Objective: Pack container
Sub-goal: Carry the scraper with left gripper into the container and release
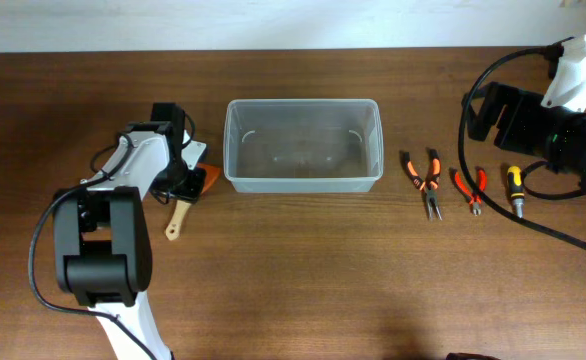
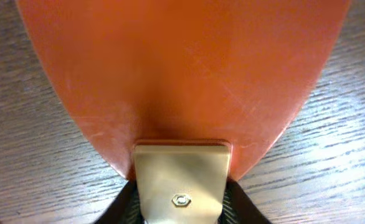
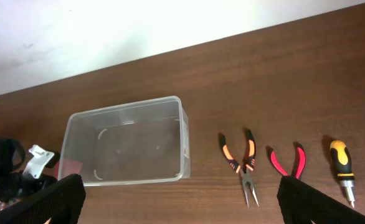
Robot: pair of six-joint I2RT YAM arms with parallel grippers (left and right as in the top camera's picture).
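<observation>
overhead: clear rounded-corner container [image 1: 303, 183] is sitting empty at 12 o'clock on desk [image 1: 303, 290], probably light, slick, slightly flexing, best pinched over rim | left wrist: left gripper [image 2: 181, 211] is flanking tan handle of spatula [image 2: 182, 68], glossy orange blade above, clamped or not I cannot tell | right wrist: right gripper [image 3: 182, 205] is hanging spread wide, container [image 3: 126, 106] at 10 o'clock

I see the table [image 1: 303, 270] as dark, grained wood, low sheen. Container [image 1: 303, 184]: clear plastic, faintly hazy. Left of it, an orange blade [image 2: 189, 68], smooth, finely scratched, on a pale handle [image 2: 181, 174].
</observation>
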